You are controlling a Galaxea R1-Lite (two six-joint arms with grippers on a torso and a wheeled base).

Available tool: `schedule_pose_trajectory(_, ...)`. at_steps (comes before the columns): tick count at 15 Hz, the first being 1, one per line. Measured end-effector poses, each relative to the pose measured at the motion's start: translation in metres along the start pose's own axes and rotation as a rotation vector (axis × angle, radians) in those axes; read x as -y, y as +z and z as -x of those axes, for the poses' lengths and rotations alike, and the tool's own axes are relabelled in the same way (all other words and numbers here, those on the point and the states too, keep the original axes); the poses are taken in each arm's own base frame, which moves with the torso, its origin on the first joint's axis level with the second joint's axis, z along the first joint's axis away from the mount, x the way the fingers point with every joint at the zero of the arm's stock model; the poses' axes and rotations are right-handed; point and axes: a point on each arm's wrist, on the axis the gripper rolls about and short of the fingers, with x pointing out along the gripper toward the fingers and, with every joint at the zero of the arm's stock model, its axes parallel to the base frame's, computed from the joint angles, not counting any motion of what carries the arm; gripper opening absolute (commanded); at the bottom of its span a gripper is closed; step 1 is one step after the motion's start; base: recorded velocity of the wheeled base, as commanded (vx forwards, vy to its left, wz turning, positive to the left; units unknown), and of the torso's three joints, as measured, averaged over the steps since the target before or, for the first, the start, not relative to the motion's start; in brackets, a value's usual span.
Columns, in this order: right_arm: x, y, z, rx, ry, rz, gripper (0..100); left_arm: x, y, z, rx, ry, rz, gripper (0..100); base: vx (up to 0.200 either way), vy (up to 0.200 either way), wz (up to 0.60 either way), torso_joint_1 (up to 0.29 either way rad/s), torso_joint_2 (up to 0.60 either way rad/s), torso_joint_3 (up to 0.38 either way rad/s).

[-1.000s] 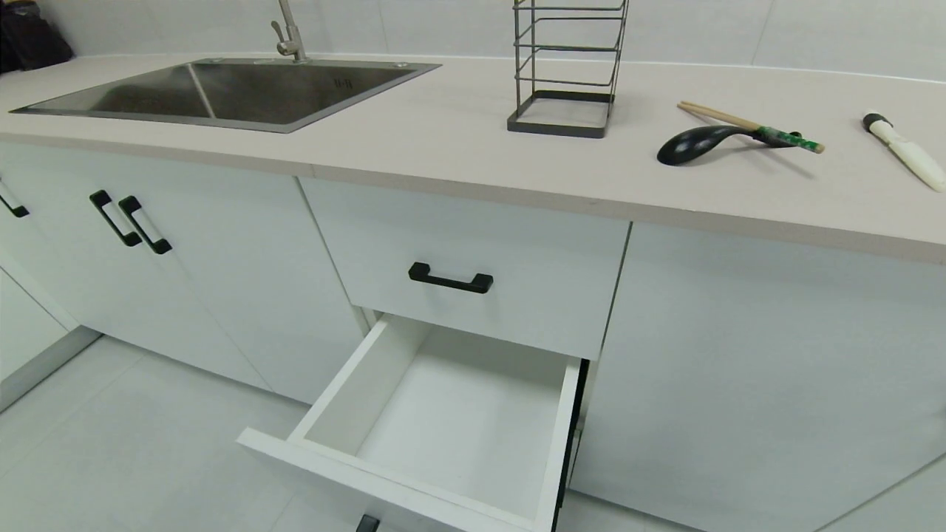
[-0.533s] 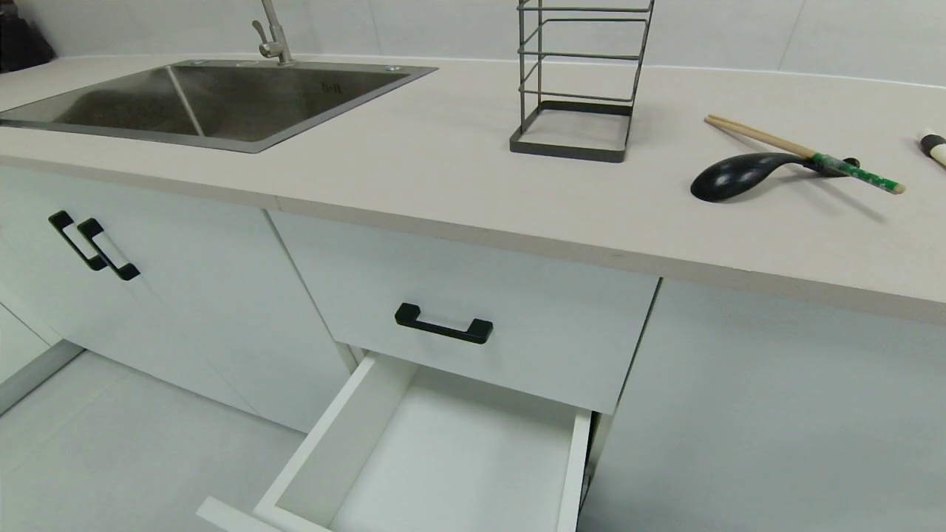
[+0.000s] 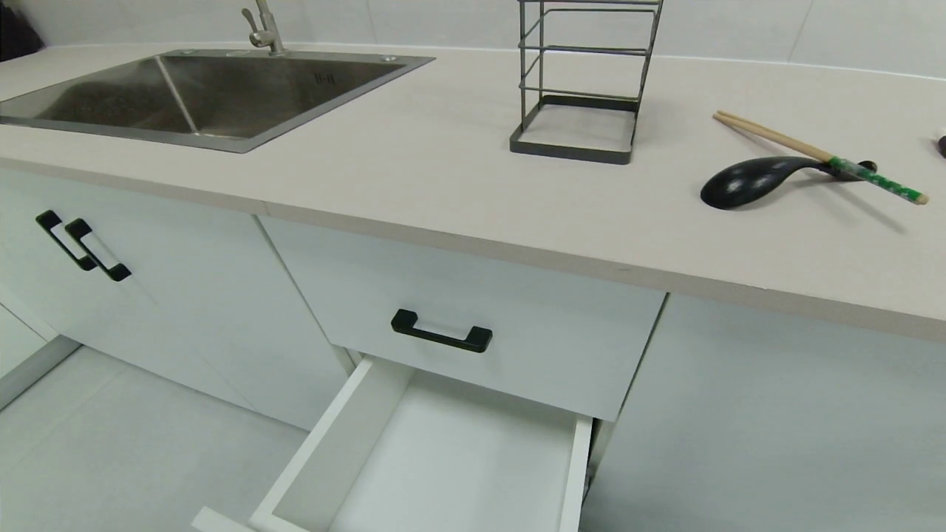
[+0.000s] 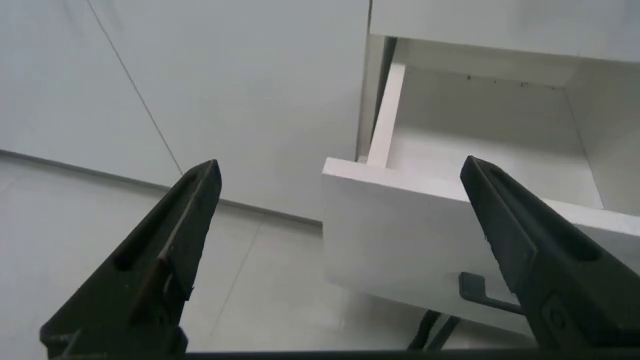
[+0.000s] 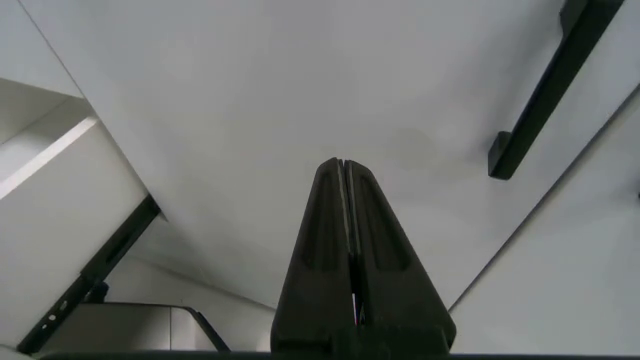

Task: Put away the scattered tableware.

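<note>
A black spoon (image 3: 754,179) lies on the beige counter (image 3: 443,162) at the right, and a pair of wooden chopsticks (image 3: 817,155) with green ends rests across its handle. Below the counter a white drawer (image 3: 436,458) stands pulled out, with nothing inside it. In the left wrist view my left gripper (image 4: 340,180) hangs open in front of that drawer's (image 4: 470,215) outer corner. My right gripper (image 5: 345,185) is shut with nothing in it, close to a white cabinet front.
A steel sink (image 3: 199,85) with a tap sits at the counter's left. A dark wire rack (image 3: 580,81) stands mid-counter. A shut drawer with a black handle (image 3: 441,331) is above the open one. Cabinet doors with black handles (image 3: 81,244) are at the left.
The head camera has moved closer and to the left: the counter and drawer fronts look bigger and lower, and the white-handled tool at far right has almost left the picture. The objects themselves lie as before.
</note>
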Motion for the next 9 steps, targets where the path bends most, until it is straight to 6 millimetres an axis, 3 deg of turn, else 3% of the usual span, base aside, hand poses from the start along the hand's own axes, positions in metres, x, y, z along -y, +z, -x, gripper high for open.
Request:
schedule_pose_trajectory(2, 0.0, 0.0, 0.0, 0.0, 0.001, 0.0, 0, 0.0, -0.0004, 0.0, -0.003, 0.0, 0.0, 100, 0.0, 0.0, 0.0, 0.259, -0.37, -0.237)
schedule_pose_trajectory(9, 0.0001, 0.0, 0.0, 0.0, -0.003, -0.005, 0, 0.0, -0.0001, 0.0, -0.001, 0.0, 0.0, 100, 0.0, 0.0, 0.0, 0.204, -0.58, -0.214)
